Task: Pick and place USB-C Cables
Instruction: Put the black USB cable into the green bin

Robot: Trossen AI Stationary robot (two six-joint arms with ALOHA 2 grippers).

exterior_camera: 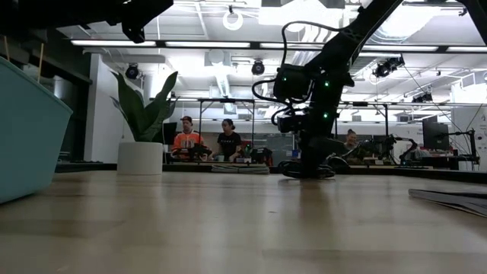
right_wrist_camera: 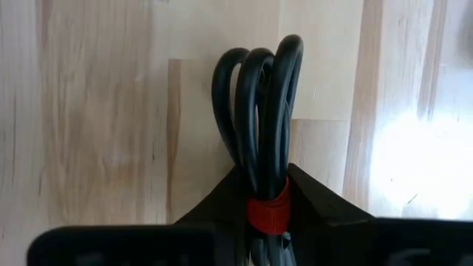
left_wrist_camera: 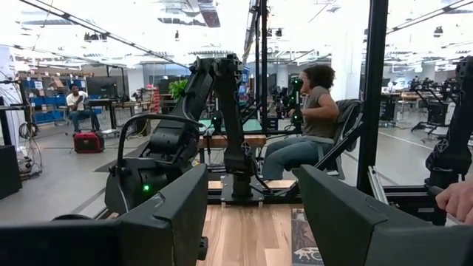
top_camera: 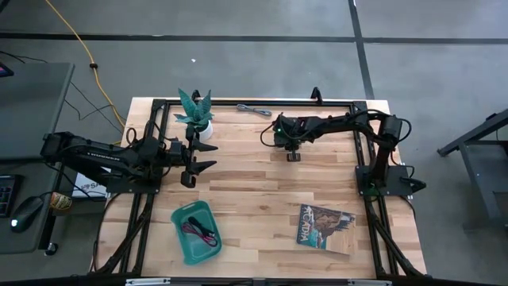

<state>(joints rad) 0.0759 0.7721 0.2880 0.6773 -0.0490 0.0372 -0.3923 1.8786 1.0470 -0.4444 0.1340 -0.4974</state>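
While the right gripper (right_wrist_camera: 267, 210) sits low over the back middle of the table (top_camera: 254, 199), its two fingers are pressed in on the black coiled USB-C cable (right_wrist_camera: 259, 111) right at its red band (right_wrist_camera: 267, 213), as the right wrist view shows, and the loops stick out past the fingertips against the wood. The step in hand looks like the pick of this bundle; to do it well, I judge the pinch should stay on the banded waist, where the strands are tied together, and the lift should go straight up before any sideways travel, so that no loop drags or springs free. The carry would then run across to the teal tray (top_camera: 184, 241) at the front left, with the release low inside its walls. The left gripper (top_camera: 197, 159) waits with its fingers spread, just in front of the potted plant (top_camera: 195, 113) on the left side, and should stay clear of that route. Counted: three cable bundles in all, one black with red in the right gripper, one maroon-purple cable (top_camera: 199, 231) lying in the tray, one grey cable (top_camera: 254, 110) at the back edge of the table; one tray, one plant, one magazine (top_camera: 326, 226) at the front right, and two arms.
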